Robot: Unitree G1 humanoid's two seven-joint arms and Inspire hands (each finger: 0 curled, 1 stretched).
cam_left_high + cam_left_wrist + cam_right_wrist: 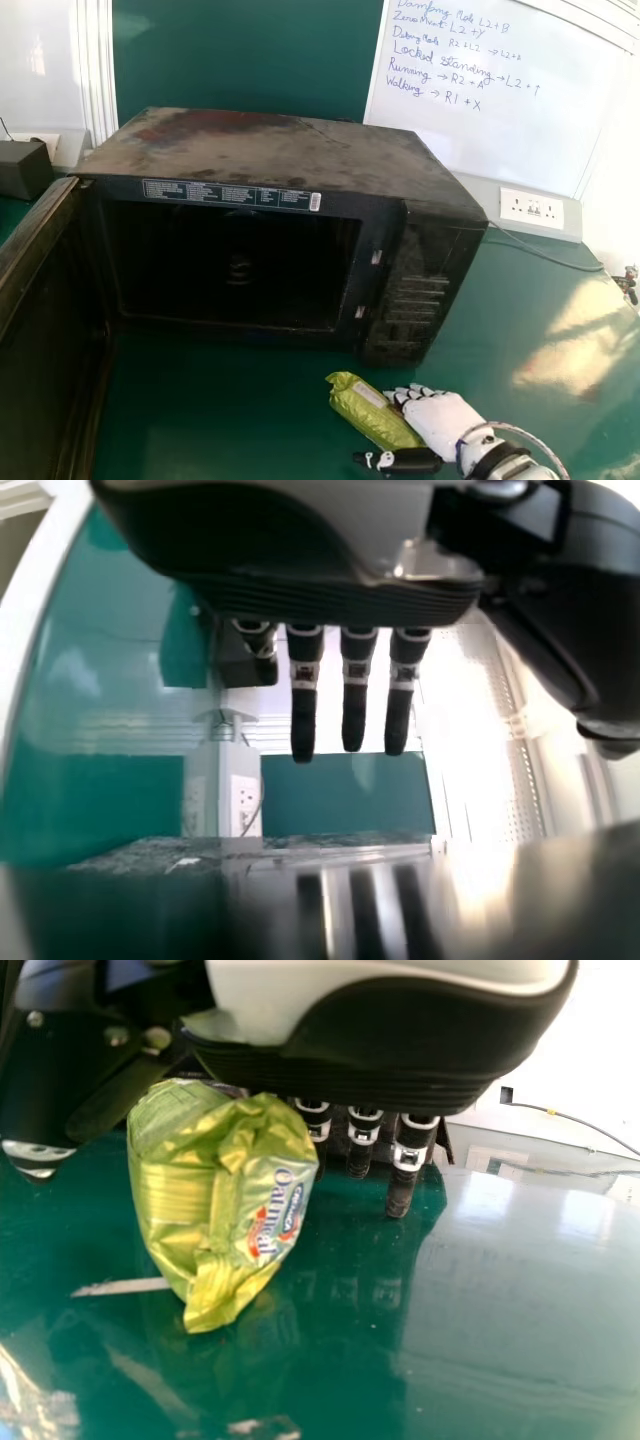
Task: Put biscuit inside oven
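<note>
Table (pixel 540 350): was green
Oven (pixel 280 150): gaped, dark inside
Biscuit packet (pixel 365 408): lay at oven's five o'clock
Right hand (pixel 445 422): unclenched, straddled packet
Left hand (pixel 355 690): was released

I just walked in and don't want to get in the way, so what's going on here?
A humanoid robot has its right robot hand at a green biscuit packet, with straight fingers on one side and the thumb on the other; whether it has a firm hold is unclear. The packet is outside the microwave oven, in front of it, and the oven's door is open. The left robot hand is open.
</note>
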